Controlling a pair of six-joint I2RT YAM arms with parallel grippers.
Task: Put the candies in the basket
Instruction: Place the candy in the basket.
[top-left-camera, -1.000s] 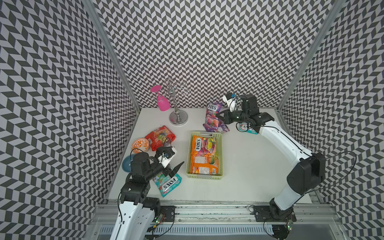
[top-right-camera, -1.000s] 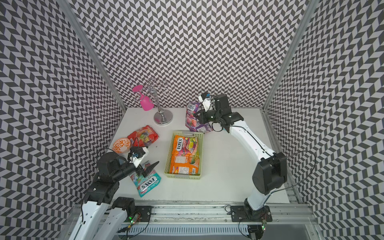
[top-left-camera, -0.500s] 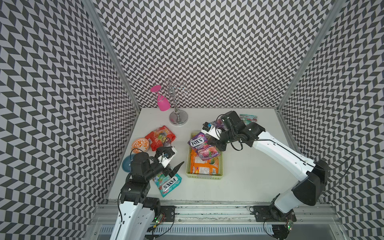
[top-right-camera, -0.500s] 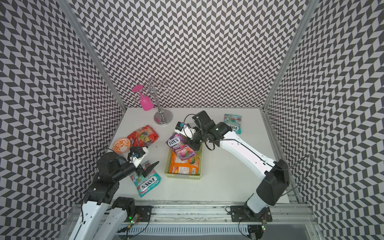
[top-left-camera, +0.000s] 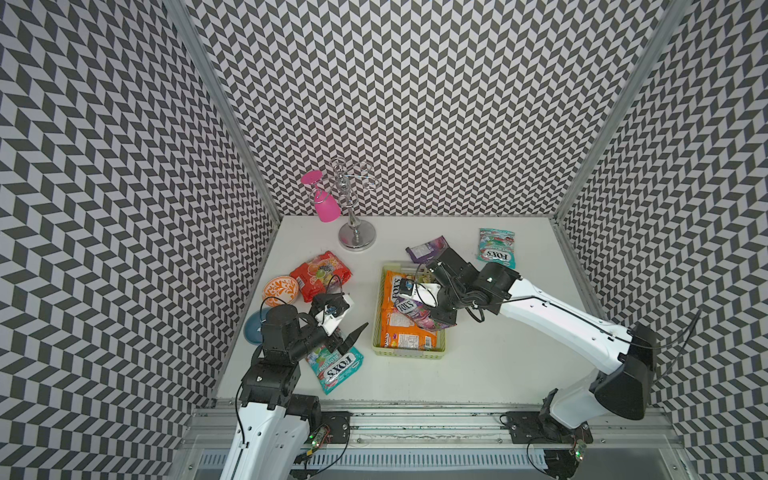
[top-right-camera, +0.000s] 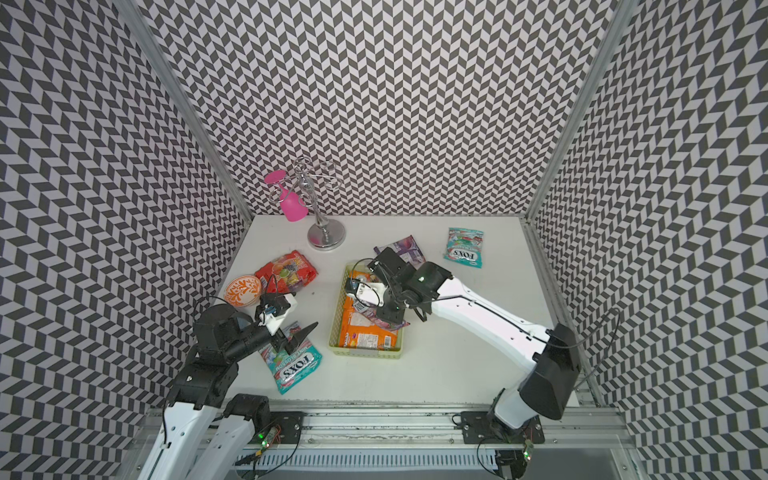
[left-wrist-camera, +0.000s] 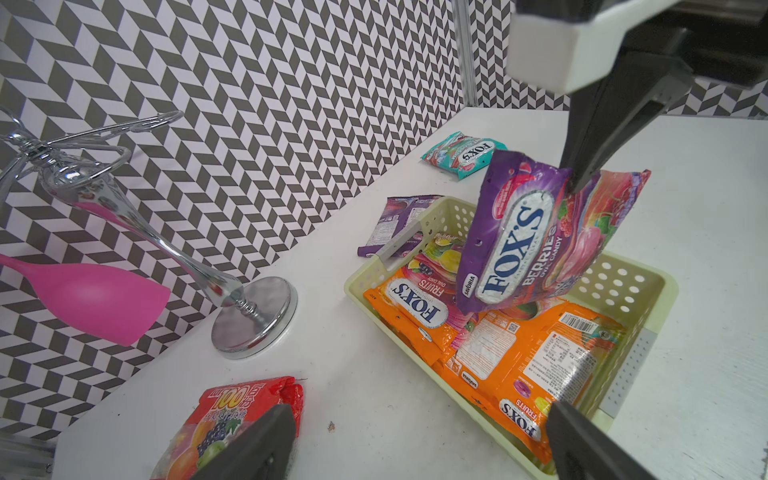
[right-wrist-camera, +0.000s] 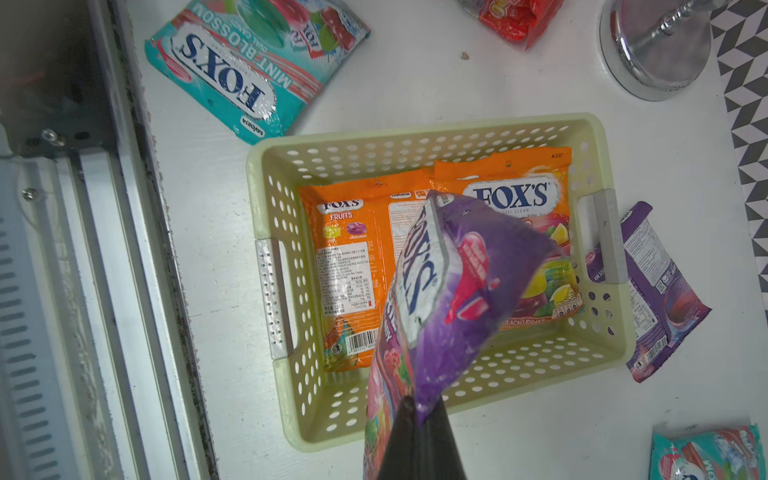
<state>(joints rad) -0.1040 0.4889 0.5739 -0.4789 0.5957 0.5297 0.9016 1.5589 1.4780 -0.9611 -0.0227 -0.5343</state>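
Your right claw (left-wrist-camera: 579, 183) is clamped on the top edge of the purple bag (left-wrist-camera: 528, 232). The bag hangs with its long axis roughly level, straight over the basket (right-wrist-camera: 415, 143). Its lower edge is just above the two orange bags (right-wrist-camera: 349, 266) inside; I can't tell if it touches them. Letting go here should drop it in. Your left claw (top-left-camera: 347, 334) stands wide apart and empty, high up near the teal bag (top-left-camera: 336, 368) at the front, so it's the nearer arm for that one.
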